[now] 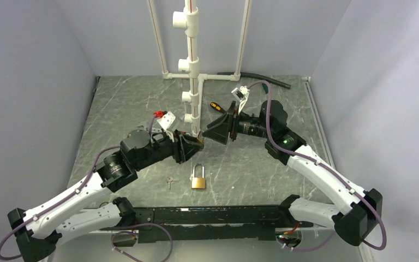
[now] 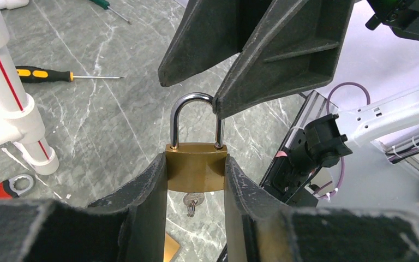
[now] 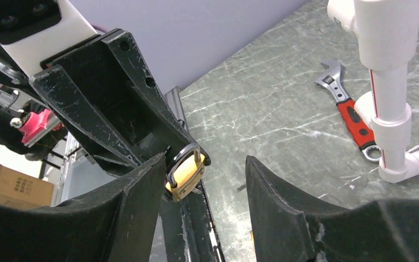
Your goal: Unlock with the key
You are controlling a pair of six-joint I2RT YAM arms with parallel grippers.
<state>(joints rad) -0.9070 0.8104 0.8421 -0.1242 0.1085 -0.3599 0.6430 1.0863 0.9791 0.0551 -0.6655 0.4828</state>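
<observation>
Small silver key [image 2: 191, 203] lodged in the underside of a smooth brass padlock [image 2: 196, 166], padlock clamped by the left gripper [image 2: 195, 160], right gripper [image 3: 204, 161] held open at its curved steel shackle [image 2: 175, 120], 1 larger padlock [image 1: 198, 179] laid on marbled table [image 1: 251, 164]

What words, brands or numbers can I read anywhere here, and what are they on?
Nothing reads clearly in any view.
Cardboard box: a dark printed patch, too blurred to read.
Brass padlock in the left gripper: no marking visible on its body.
Red-handled wrench: no legible lettering.
</observation>
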